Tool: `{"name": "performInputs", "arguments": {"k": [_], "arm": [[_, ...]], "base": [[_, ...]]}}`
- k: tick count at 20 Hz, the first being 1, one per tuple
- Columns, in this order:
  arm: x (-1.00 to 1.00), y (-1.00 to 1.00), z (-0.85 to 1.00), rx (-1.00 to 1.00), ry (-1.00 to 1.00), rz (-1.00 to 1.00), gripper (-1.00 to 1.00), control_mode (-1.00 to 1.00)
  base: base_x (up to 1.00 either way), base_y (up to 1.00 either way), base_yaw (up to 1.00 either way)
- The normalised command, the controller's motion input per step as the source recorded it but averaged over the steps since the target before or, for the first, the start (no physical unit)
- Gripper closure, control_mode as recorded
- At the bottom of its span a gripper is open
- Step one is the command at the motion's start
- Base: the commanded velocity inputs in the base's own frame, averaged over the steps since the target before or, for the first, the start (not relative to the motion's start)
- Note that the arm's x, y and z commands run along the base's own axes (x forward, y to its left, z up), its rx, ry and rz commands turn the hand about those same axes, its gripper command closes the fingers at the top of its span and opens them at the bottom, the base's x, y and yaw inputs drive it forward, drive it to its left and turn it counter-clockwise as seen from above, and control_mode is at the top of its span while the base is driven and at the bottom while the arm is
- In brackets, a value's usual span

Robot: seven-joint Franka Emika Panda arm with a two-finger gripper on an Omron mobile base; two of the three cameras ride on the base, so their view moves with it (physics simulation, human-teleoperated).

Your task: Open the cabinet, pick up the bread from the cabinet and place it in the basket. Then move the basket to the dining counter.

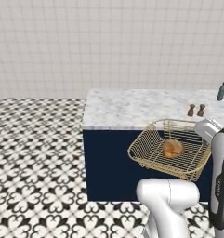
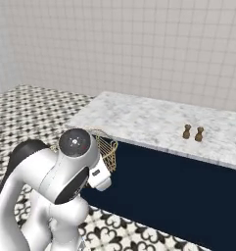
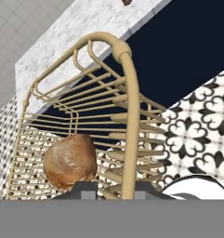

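basket (image 1: 156,158) hanging off the dining counter's (image 1: 132,109) front edge over open floor, tilted, bread (image 1: 172,148) inside, gripper (image 3: 114,191) clamped on its rim

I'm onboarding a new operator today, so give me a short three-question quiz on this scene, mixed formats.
1. True or false: the bread lies inside the basket.
2. Where is the basket? A) resting on the dining counter B) held in the air in front of it C) on the floor
3. Fill in: the pincer is closed on the basket's ____.

Key: 1 true; 2 B; 3 rim. The two small brown shakers and a dark bottle stand on the marble top.
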Motion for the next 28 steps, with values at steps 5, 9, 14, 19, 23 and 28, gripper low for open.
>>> {"name": "performInputs", "arguments": {"k": [5, 9, 14, 19, 23, 28], "arm": [[0.00, 0.00, 0.00, 0.00, 0.00, 0.00, 1.00, 1.00], [0.00, 0.00, 0.00, 0.00, 0.00, 0.00, 1.00, 1.00], [0.00, 0.00, 0.00, 0.00, 0.00, 0.00, 1.00, 1.00], [0.12, 0.00, 0.00, 0.04, 0.00, -0.01, 1.00, -1.00], [0.66, -0.15, -0.01, 0.24, -0.01, -0.04, 1.00, -1.00], [0.77, -0.08, -0.04, 0.22, -0.04, -0.07, 1.00, -1.00]], "base": [[0.48, 0.69, -0.07], [0.94, 0.20, -0.02], [0.93, -0.05, -0.07], [0.42, -0.05, -0.06], [0.00, 0.00, 0.00], [0.00, 0.00, 0.00]]}}
